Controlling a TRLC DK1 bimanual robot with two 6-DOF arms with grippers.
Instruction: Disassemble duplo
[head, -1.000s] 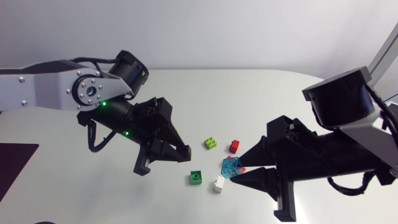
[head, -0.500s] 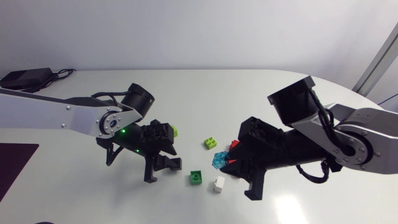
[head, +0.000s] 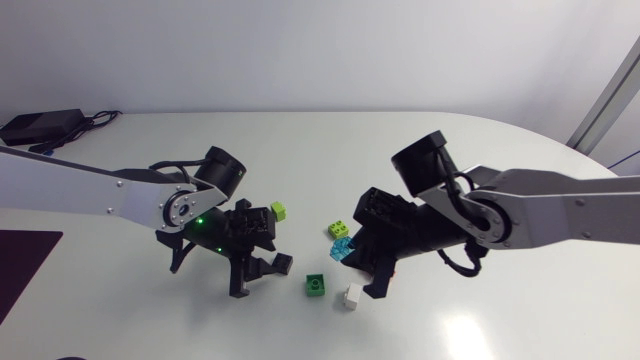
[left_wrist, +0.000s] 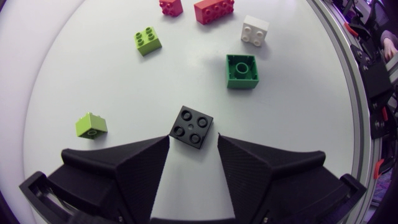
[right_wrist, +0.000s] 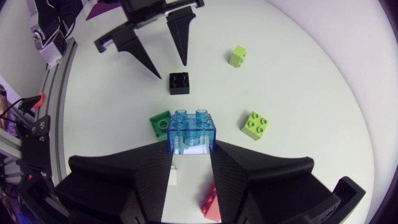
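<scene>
The black brick (left_wrist: 191, 127) lies flat on the table right at the tips of my left gripper (left_wrist: 193, 139), whose fingers stand apart and do not clamp it. From above, the same brick (head: 284, 264) sits beside the left gripper (head: 255, 278). My right gripper (right_wrist: 191, 149) is shut on a translucent blue brick (right_wrist: 191, 132), held well above the table near the middle (head: 342, 250). Loose on the table are a green brick (head: 316, 285), a white brick (head: 352, 296), a lime brick (head: 339, 229) and a small lime brick (head: 278, 210).
A red brick (left_wrist: 213, 10) and a smaller dark red one (left_wrist: 170, 6) lie beyond the white brick (left_wrist: 255, 30), under my right arm. The two grippers face each other across the cluster of bricks. A dark mat (head: 25, 265) lies at the left edge.
My left gripper has come down to the table and opened, leaving the black brick lying at its fingertips. My right arm has carried the blue brick leftward toward the middle.
</scene>
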